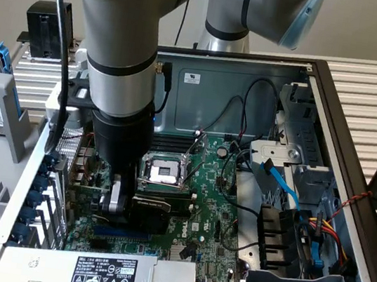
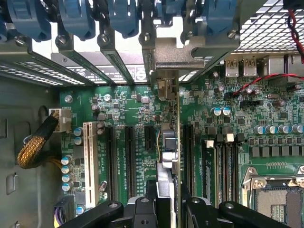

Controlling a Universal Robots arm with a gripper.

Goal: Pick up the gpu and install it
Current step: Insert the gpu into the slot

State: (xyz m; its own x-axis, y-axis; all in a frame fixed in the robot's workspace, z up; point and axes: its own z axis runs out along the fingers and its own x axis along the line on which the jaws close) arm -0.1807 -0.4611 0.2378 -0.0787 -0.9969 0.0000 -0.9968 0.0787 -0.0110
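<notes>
The gripper (image 1: 121, 202) is closed on the gpu (image 1: 157, 211), its two dark fingers (image 2: 142, 213) clamped on either face of the card, which stands on edge between them. From the wrist view the gpu (image 2: 166, 156) runs straight away from the gripper (image 2: 167, 211) toward the back wall of the case, where its silver end bracket (image 2: 166, 59) sits right at the row of blue latches (image 2: 76, 19).

Taking the processor socket (image 1: 161, 171) as the marker, the card is near it, low over the motherboard (image 1: 218, 202), with a few long black slots (image 2: 223, 161) between card and socket (image 2: 280, 190). I can't make out whether its bottom edge is already in a slot or just above one.

To my eye, doing this well means holding the card dead upright and parallel to the slots, with the bracket lined up in its opening at the back wall, then pushing straight down with even pressure along the length. Any lean toward the socket would likely jam one corner or scrape the small round capacitors (image 2: 218, 111) beside it.

The arm (image 1: 120, 53) comes down almost vertically into the open case (image 1: 332, 127), forearm upright, wrist pointing at the board, on the far side of the socket from the loose black wires (image 1: 246, 132).
</notes>
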